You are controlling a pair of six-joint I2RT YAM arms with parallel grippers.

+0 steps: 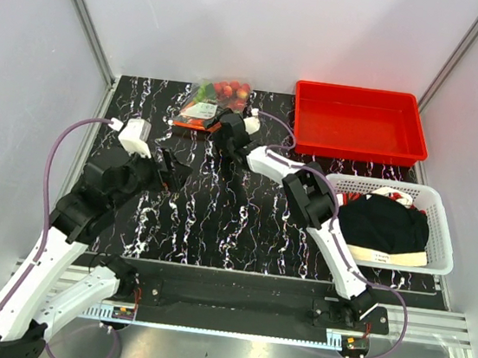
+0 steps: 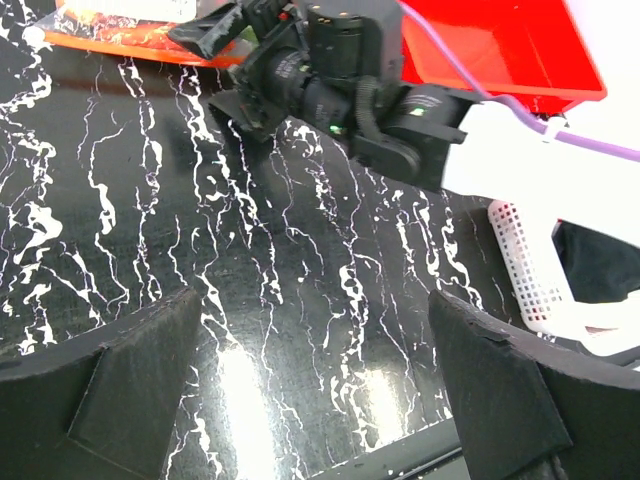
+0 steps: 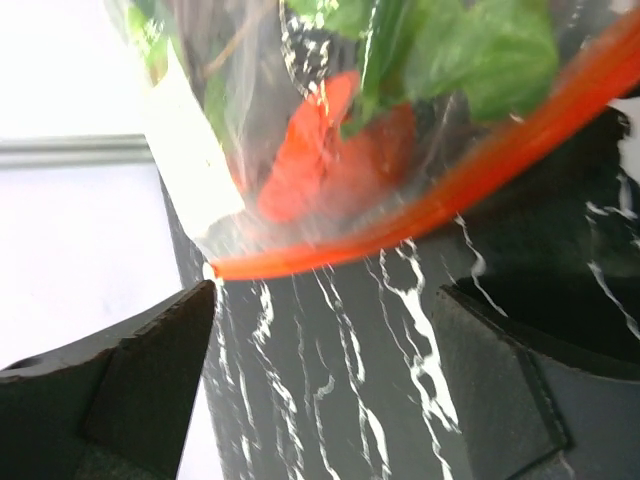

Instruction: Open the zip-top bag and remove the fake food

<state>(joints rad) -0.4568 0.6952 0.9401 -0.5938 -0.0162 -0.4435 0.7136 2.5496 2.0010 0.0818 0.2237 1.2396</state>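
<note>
The zip-top bag (image 1: 211, 106) lies flat at the far side of the black worktop (image 1: 242, 223), just left of a red tray (image 1: 356, 145). The fake food is inside the bag. From the top you can see red tomatoes (image 1: 232, 89) at its far end. The right wrist view shows an orange carrot (image 3: 310, 160) and green leaves (image 3: 470, 50) pressed against the clear plastic. The orange-red zip strip (image 3: 450, 185) runs along the edge of the bag that faces the arms.

The right pincer (image 3: 320, 390) is down low, right next to the zip strip. Its two fingers are spread apart and only worktop shows between them (the strip is just ahead of the tips). It is not holding anything.

The left pincer (image 2: 320, 400) is high over the left part of the worktop, apart from the bag. Its fingers are spread wide too, with nothing between them.

A white basket (image 1: 440, 247) sits at the right side of the worktop, with a black cloth (image 1: 386, 223) in it.
</note>
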